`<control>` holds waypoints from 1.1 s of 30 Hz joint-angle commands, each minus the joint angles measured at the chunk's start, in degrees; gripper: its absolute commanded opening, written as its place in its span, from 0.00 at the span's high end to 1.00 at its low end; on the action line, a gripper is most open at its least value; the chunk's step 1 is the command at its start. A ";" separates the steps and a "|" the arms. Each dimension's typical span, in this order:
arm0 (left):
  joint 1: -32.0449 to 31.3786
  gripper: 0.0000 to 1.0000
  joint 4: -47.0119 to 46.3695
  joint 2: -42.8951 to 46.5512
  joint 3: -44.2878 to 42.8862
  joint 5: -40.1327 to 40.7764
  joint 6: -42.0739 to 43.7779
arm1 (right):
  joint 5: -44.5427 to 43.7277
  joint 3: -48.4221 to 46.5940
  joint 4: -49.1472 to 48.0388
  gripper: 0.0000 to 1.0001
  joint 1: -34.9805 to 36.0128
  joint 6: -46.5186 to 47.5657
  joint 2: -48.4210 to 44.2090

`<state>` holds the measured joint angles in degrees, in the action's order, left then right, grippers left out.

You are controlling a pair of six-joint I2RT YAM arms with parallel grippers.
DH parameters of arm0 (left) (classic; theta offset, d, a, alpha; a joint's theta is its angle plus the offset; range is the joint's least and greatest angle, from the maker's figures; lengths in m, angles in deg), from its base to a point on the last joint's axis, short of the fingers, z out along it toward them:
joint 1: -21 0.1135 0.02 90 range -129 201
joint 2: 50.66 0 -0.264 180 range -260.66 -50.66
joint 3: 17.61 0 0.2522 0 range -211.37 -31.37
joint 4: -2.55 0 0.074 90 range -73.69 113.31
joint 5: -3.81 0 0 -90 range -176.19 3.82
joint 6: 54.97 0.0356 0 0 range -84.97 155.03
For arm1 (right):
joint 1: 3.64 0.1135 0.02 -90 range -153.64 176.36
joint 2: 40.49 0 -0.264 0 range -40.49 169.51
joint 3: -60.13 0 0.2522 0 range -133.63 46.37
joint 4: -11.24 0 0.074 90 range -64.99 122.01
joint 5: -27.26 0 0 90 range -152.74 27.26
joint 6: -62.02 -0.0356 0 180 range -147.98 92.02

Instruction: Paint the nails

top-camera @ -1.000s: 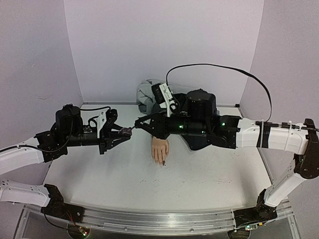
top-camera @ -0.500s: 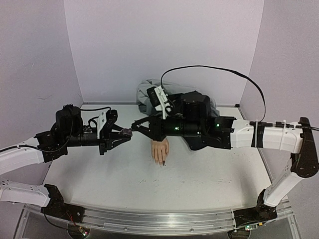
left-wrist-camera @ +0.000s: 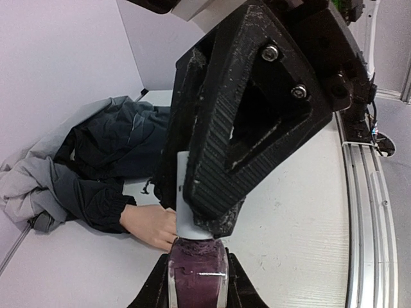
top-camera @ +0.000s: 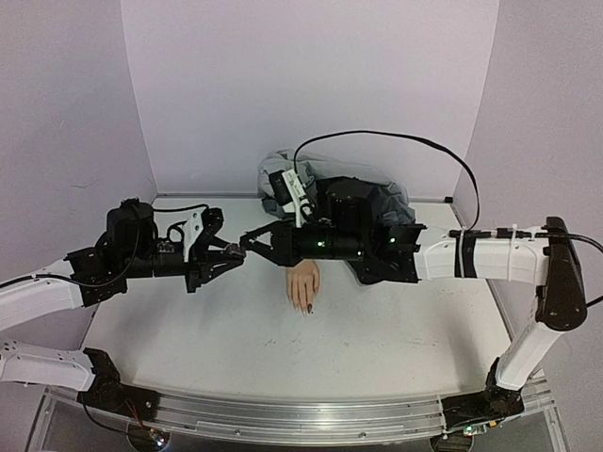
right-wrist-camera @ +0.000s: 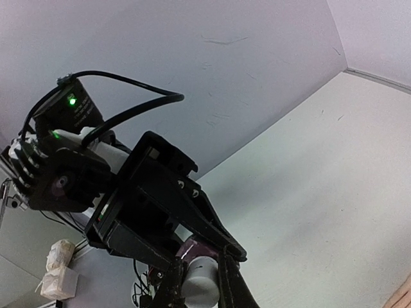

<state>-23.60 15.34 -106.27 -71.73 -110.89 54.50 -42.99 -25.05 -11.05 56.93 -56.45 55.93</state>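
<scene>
— What colours do you read on your screens?
— I see a deep plum bottle (left-wrist-camera: 197, 276) with a white cap (left-wrist-camera: 191, 221). The mannequin hand (top-camera: 303, 280) is pale peach, one nail (top-camera: 307, 308) dark.
— And around it?
— I've got a jacket (left-wrist-camera: 96, 151), grey and black, on a plain white table (top-camera: 236, 339); the walls (top-camera: 311, 85) are pale lilac.

**Inspector:** What carried the items?

**Assessor:** A white table (top-camera: 377, 339), lightly scuffed, with a metal rail (top-camera: 283, 414) along its near edge.

**Inspector:** What lay directly on it?

**Assessor:** A mannequin hand (top-camera: 303, 282) lay flat, back up, below and just right of the right gripper (top-camera: 248, 242). Its nails, only one dark, pointed toward the rail. A grey and dark jacket (top-camera: 275, 177) lay bunched beyond that gripper, and one cuff met the wrist.
</scene>
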 commanded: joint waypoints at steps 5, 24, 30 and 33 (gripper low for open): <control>-1.02 1.00 -4.81 1.27 -0.94 1.82 -0.34 | -6.58 -1.97 -13.65 1.00 6.60 -13.82 10.62; -1.10 1.00 -4.40 -0.83 -1.84 1.31 -2.62 | -6.40 11.81 -12.59 0.41 0.45 -9.16 -8.48; -1.11 1.00 -4.24 -1.62 -2.09 0.84 -3.08 | -5.20 16.33 -7.38 0.07 -1.44 1.65 -20.18; -1.10 1.00 -4.13 -2.00 -2.27 -1.79 -3.33 | -5.73 15.78 -2.44 0.03 -2.86 4.91 -21.24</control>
<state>-24.71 14.75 -107.91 -70.75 -108.77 52.09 -49.68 -8.66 -17.47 55.10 -59.08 37.26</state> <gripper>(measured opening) 0.211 0.954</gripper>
